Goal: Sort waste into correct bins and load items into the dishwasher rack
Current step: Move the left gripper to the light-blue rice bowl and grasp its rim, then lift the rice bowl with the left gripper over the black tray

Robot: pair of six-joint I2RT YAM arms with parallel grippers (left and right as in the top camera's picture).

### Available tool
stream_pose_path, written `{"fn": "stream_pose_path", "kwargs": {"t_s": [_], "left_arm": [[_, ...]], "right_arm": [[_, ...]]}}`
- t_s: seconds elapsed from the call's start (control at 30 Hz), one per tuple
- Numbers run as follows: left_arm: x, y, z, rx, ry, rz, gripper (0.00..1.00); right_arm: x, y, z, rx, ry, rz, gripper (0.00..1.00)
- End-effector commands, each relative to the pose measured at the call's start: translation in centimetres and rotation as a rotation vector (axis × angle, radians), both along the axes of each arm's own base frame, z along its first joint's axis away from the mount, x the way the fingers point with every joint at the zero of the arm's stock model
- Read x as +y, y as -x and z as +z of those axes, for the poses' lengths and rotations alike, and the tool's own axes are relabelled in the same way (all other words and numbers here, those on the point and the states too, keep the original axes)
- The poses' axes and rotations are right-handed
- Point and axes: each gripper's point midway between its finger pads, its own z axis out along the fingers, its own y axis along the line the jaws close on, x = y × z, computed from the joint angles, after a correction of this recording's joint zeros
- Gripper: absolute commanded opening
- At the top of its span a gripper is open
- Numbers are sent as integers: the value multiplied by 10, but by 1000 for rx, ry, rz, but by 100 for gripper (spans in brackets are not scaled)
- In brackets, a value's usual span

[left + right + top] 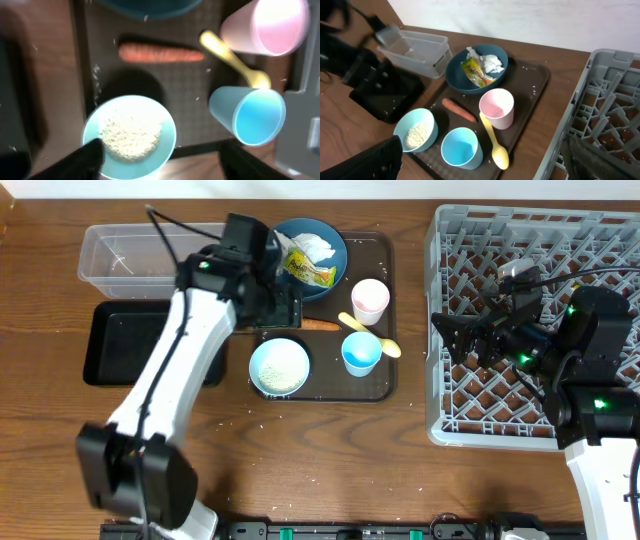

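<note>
Left gripper (162,151) is hovering wide open and empty over the tray (192,82). The right gripper (447,337) is gaping empty too. The carrot (160,52) is lying flat across the tray, tip pointing toward the spoon (232,57).

Robot lab: wooden table (330,465), staged dishwasher rack (436,408)

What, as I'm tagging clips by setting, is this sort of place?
Likely a staged dish-clearing bench, not a real kitchen: a wooden table holds a grey dishwasher rack and a brown tray of used dishes.

Even indoor light, soft shadows. Left wrist view blurred throughout; overhead, right wrist views sharp.
</note>
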Motion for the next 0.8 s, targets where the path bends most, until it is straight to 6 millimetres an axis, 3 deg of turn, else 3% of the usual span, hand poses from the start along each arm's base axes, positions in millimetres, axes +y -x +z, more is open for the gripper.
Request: {"fn": "stream_pose_path", "kwargs": {"t_s": [0.0,0.1,0.23,0.6,0.77], "left_arm": [[-4,6,-31,117,-59,146,69],[0,12,-57,180,-156,216,68],[-10,18,-80,230,-196,191,66],[-17,26,-121,308,-262,166,54],[-19,28,-138,338,-280,158,42]], "right_arm": [[5,1,11,-22,-9,21,99],[5,2,10,-19,-9,20,99],[4,2,9,-14,-6,17,99],[4,2,9,-14,-7,17,99],[4,2,9,-14,-7,17,99]]}}
